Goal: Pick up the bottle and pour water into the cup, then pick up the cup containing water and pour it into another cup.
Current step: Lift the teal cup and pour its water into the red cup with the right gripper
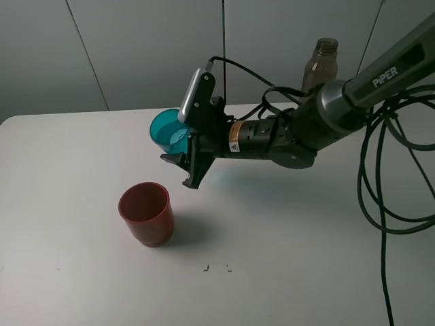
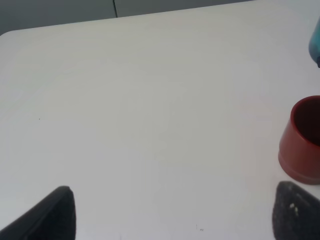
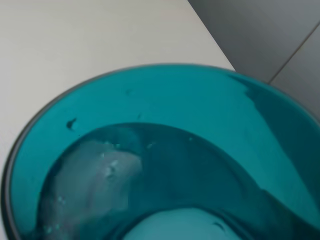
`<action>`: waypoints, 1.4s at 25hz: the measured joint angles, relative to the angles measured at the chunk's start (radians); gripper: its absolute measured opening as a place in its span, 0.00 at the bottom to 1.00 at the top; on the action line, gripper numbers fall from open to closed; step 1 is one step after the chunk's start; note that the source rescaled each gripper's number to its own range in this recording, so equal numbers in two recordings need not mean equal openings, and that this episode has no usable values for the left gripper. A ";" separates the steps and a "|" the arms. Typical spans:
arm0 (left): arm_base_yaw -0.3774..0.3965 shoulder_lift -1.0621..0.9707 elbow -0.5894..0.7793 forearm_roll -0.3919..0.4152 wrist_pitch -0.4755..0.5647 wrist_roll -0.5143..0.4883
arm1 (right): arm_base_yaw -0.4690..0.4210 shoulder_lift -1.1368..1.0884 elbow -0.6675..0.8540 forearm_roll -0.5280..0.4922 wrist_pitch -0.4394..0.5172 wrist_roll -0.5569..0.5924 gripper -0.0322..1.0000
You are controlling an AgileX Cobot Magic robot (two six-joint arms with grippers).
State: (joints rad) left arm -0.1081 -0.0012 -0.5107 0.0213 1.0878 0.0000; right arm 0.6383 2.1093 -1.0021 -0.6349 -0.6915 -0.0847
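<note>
High view, right pincer [image 1: 185, 140] clamped on the tilted teal-blue tumbler [image 1: 165, 131], held in the air beyond the red-brown cup [image 1: 145, 212] on the bench [image 1: 75, 163], smoky bottle [image 1: 321, 64] upright behind the arm, left wrist, left pincer [image 2: 175, 212] spread apart, red-brown cup beside one fingertip, right wrist, tumbler close up, water pooled inside.

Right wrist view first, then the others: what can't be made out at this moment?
- Right wrist: the teal cup fills the frame, so how the right gripper clasps it is unseen.
- Exterior high: the bottle has its lower half hidden behind the right arm.
- Left wrist: the red cup is cut off by the frame edge.
- Any water in the red cup: not discernible.
</note>
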 joint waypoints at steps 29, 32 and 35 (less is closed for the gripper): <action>0.000 0.000 0.000 0.059 0.000 0.000 | 0.069 0.000 0.000 0.096 0.054 -0.270 0.07; 0.000 0.000 0.000 0.059 0.000 0.000 | 0.069 0.000 0.000 0.100 0.054 -0.310 0.07; 0.000 0.000 0.000 0.059 0.000 0.000 | 0.071 0.000 0.000 0.100 0.054 -0.361 0.07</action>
State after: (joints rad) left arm -0.1081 -0.0012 -0.5107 0.0800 1.0878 0.0000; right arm 0.7093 2.1093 -1.0021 -0.5351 -0.6376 -0.4461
